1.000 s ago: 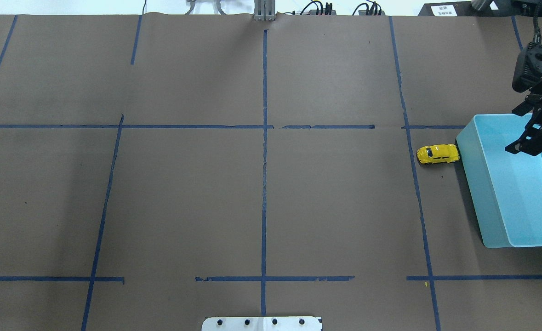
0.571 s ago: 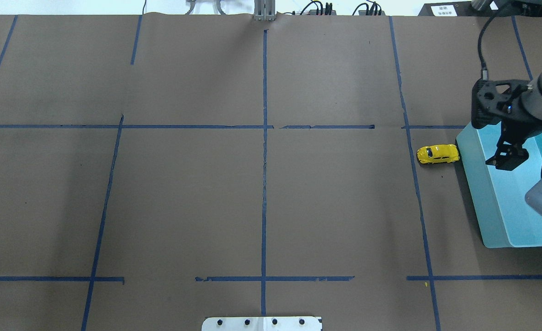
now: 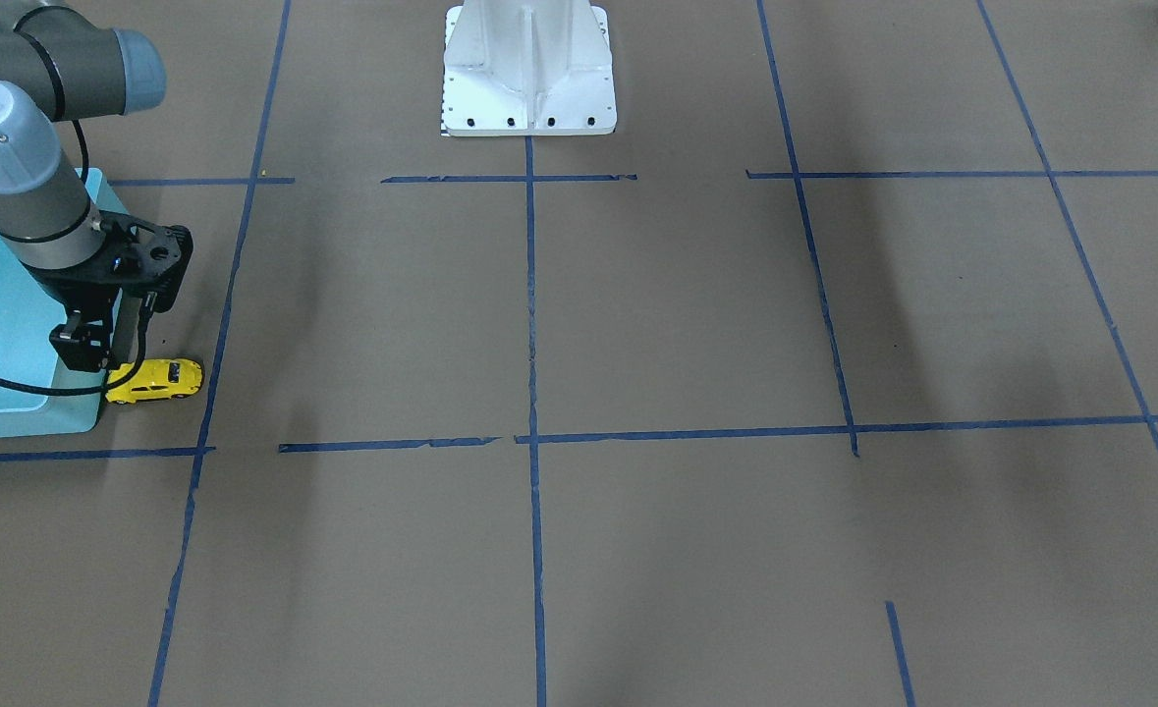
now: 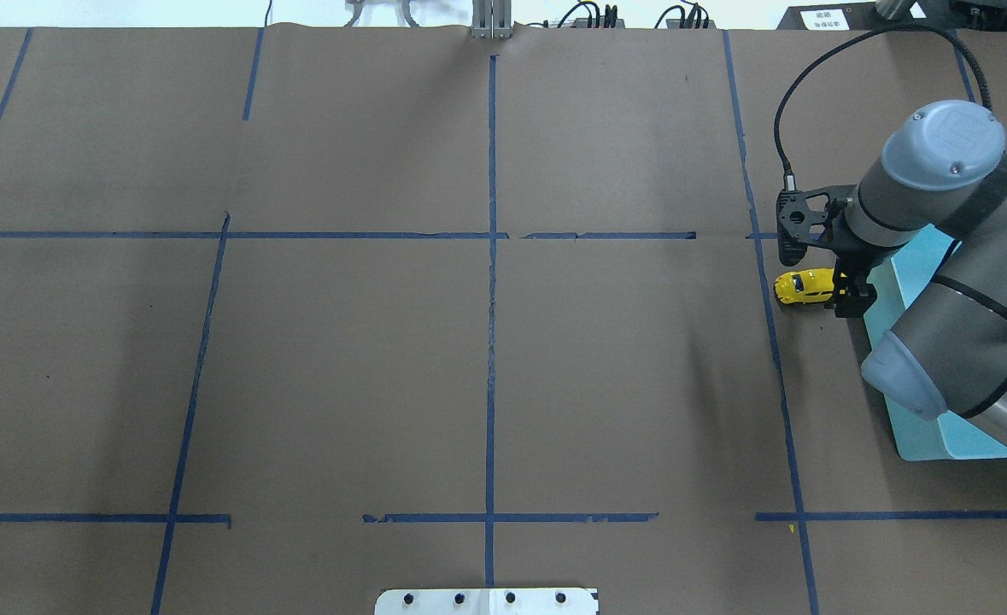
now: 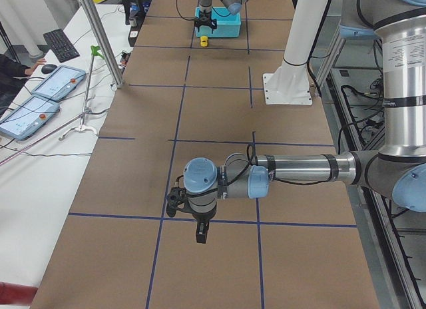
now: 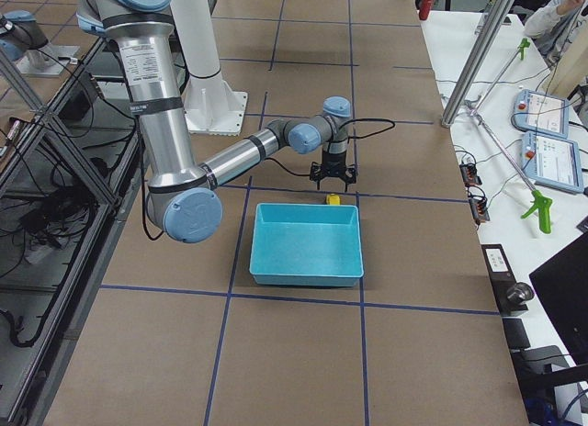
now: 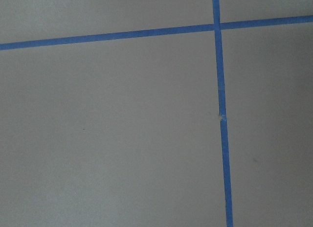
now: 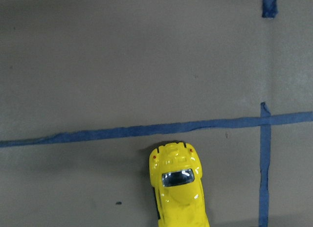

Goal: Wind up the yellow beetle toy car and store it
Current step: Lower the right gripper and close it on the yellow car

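The yellow beetle toy car (image 4: 802, 286) stands on its wheels on the brown table, its end against the outer wall of the light-blue bin (image 4: 883, 342). It also shows in the front view (image 3: 156, 380) and in the right wrist view (image 8: 178, 188). My right gripper (image 4: 845, 289) hangs open and empty just above the car's bin-side end; in the front view (image 3: 102, 352) its fingers point down. My left gripper (image 5: 200, 232) shows only in the exterior left view, high over bare table far from the car. I cannot tell if it is open or shut.
The bin (image 3: 9, 412) holds nothing that I can see and sits at the table's right end. The robot's white base (image 3: 529, 69) stands at mid table edge. Blue tape lines (image 4: 492, 256) cross the brown paper.
My right arm has swung from above the bin leftward and down, so the gripper now hangs over the car. The car and the bin have not moved.
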